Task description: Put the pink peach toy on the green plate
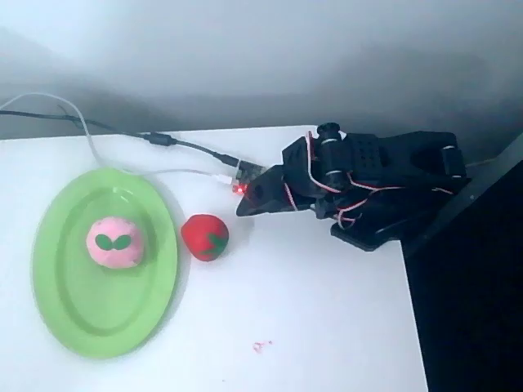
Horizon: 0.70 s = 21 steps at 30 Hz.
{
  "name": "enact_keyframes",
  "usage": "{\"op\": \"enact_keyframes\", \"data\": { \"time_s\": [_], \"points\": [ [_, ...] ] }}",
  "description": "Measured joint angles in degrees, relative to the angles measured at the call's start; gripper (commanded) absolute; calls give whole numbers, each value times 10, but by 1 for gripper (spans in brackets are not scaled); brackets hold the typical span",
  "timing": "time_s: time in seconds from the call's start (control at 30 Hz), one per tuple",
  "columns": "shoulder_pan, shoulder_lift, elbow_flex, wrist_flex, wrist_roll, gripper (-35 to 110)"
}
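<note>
The pink peach toy lies on the green plate, in its upper half, with its two dark green leaf marks facing up. The plate sits at the left of the white table. My black gripper is well to the right of the plate, folded back with the arm at the table's right edge. Its tip points left toward the red ball. The jaws read as one dark wedge with no gap and nothing between them.
A red strawberry-like ball rests on the table just right of the plate's rim. Black and white cables run along the back to a small board with a red light. The table's right edge drops into darkness.
</note>
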<state>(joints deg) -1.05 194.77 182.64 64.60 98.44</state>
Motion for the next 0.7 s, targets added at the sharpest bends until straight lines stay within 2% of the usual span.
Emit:
{"op": "enact_keyframes", "data": {
  "time_s": [0.13,0.33,0.7],
  "points": [
    [-17,0,20,0,0,0],
    [-18,0,20,61,-2,0],
    [-11,0,20,67,-22,0]
  ]
}}
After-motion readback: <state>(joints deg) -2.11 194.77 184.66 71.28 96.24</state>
